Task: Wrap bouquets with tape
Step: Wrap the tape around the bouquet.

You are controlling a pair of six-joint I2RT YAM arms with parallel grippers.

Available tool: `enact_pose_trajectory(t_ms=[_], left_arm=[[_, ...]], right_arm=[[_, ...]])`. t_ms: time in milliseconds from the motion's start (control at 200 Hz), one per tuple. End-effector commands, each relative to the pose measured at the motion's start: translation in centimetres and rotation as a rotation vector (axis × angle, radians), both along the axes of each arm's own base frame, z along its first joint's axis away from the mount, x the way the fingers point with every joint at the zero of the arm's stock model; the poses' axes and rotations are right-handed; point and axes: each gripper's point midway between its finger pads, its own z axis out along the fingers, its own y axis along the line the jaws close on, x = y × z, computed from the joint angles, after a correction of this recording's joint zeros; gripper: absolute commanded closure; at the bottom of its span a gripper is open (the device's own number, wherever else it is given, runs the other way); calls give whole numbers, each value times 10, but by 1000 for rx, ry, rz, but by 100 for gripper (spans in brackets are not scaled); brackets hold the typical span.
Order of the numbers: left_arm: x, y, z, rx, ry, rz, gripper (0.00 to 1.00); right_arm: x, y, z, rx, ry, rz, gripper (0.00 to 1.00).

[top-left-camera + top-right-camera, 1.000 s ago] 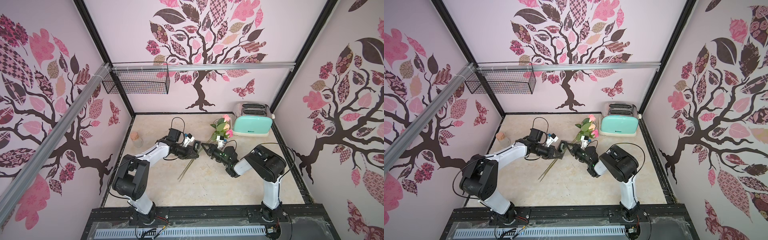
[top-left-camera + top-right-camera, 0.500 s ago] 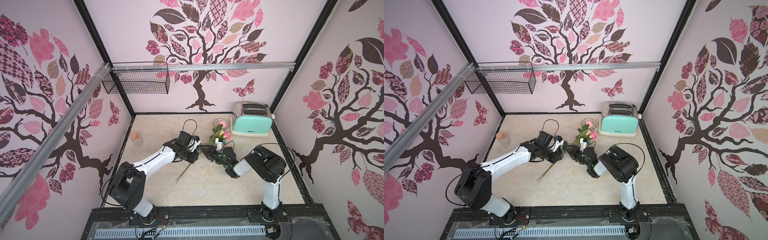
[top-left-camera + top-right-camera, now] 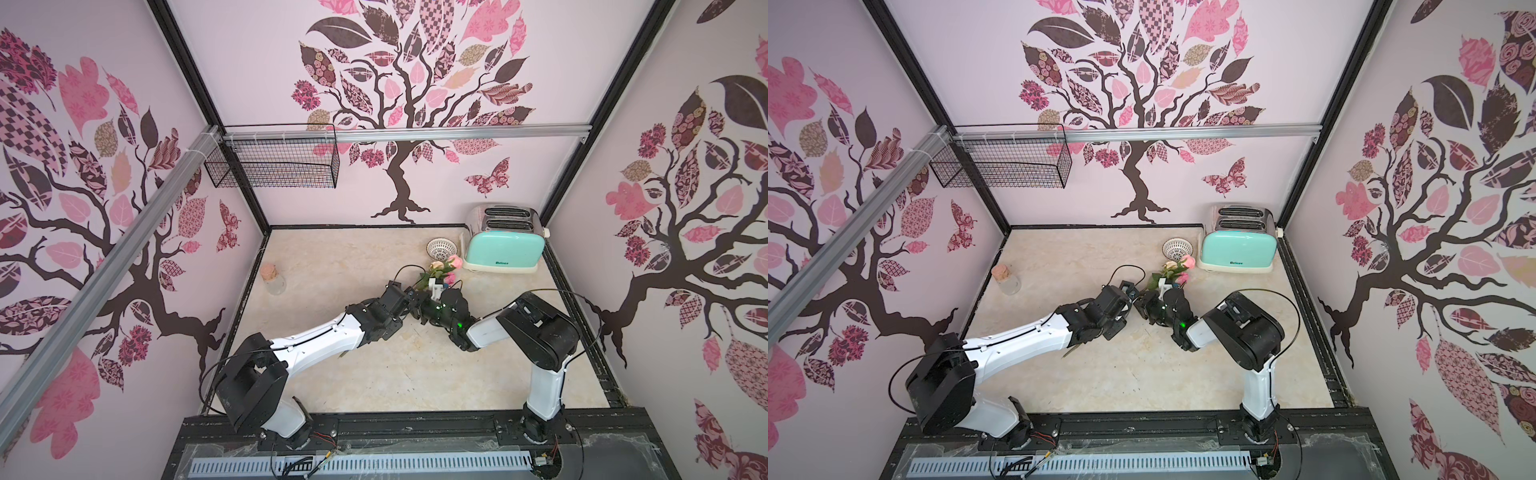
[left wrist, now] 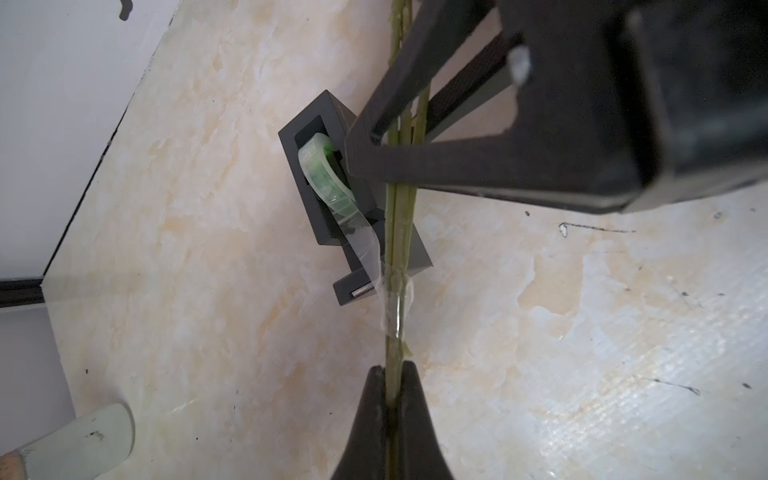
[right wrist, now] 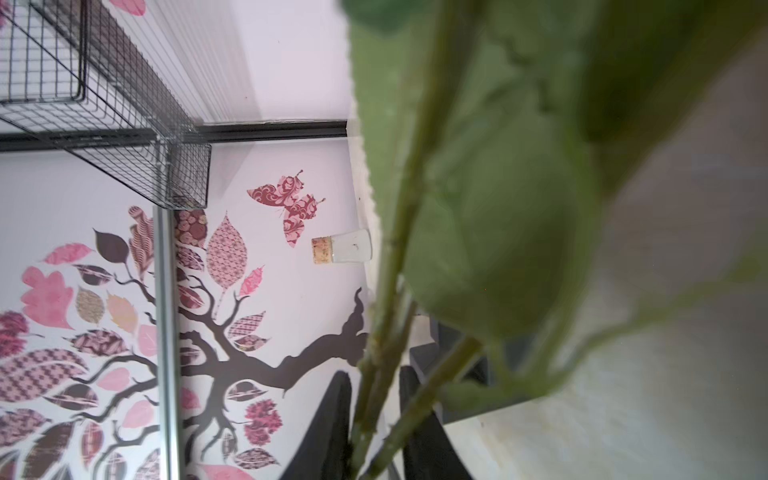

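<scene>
The bouquets' thin green stems (image 4: 398, 232) run straight up from my left gripper (image 4: 392, 370), which is shut on them. Farther along, my right gripper (image 4: 376, 139) is closing round the same stems; in the right wrist view they fill the gap of the right gripper (image 5: 376, 372) under blurred green leaves. The tape (image 4: 328, 176) sits in its black dispenser (image 4: 316, 208) on the table beside the stems. A clear strip (image 4: 395, 297) leads from the roll and is wound round them. In both top views the pink and peach blooms (image 3: 446, 266) (image 3: 1179, 266) rise behind the two meeting wrists.
A mint toaster (image 3: 503, 245) stands at the back right, with a white mesh bowl (image 3: 441, 248) beside it. A corked glass bottle (image 3: 272, 280) is near the left wall. A black wire basket (image 3: 274, 162) hangs high at the back left.
My left arm has turned its gripper almost in place, holding the stems. The right gripper opened briefly and is closing again on the stems. The blooms now lie nearer the front.
</scene>
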Motion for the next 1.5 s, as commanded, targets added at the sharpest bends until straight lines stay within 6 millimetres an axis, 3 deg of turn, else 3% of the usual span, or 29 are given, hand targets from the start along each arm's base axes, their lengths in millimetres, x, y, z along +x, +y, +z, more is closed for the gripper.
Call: enact_pose_trajectory(t_ms=[0, 45, 120, 155, 210, 245, 390, 425, 520, 675, 876, 1236, 1316, 1421, 1496], left_arm=[[9, -4, 15, -29, -83, 1, 100], [9, -4, 18, -47, -84, 16, 100], [7, -6, 27, -103, -87, 36, 99], [6, -8, 31, -141, -71, 39, 90], [5, -7, 39, -210, -34, 60, 67], [4, -5, 43, -275, 10, 85, 62], [11, 13, 60, -559, 211, 223, 57], [10, 15, 61, -641, 291, 251, 53], [15, 19, 63, -870, 505, 343, 52], [15, 10, 63, -1066, 698, 311, 52], [11, -8, 56, -1164, 855, 273, 52], [-8, -24, 11, -1009, 956, 284, 53], [-11, -26, 4, -994, 976, 285, 63], [-10, -26, 7, -987, 970, 271, 100], [-8, -21, 6, -928, 924, 277, 100]], right_arm=[[-1, 5, 1, 14, 31, 16, 94], [0, 6, 3, 24, 22, 15, 100], [1, 6, 5, 33, 3, 14, 100], [2, 5, 7, 38, -16, 11, 100], [2, 4, 10, 49, -41, 8, 100], [1, 4, 13, 58, -60, 10, 100], [-1, 2, 30, 111, -169, 12, 100], [-1, 1, 33, 113, -198, 11, 100], [-3, -1, 41, 109, -267, 7, 100], [-4, -5, 50, 115, -350, -9, 100], [-3, -6, 48, 120, -360, -17, 100], [1, -8, 52, 134, -367, -43, 100], [2, -8, 53, 137, -366, -45, 100], [1, -8, 51, 130, -362, -45, 100], [1, -9, 48, 123, -350, -46, 100]])
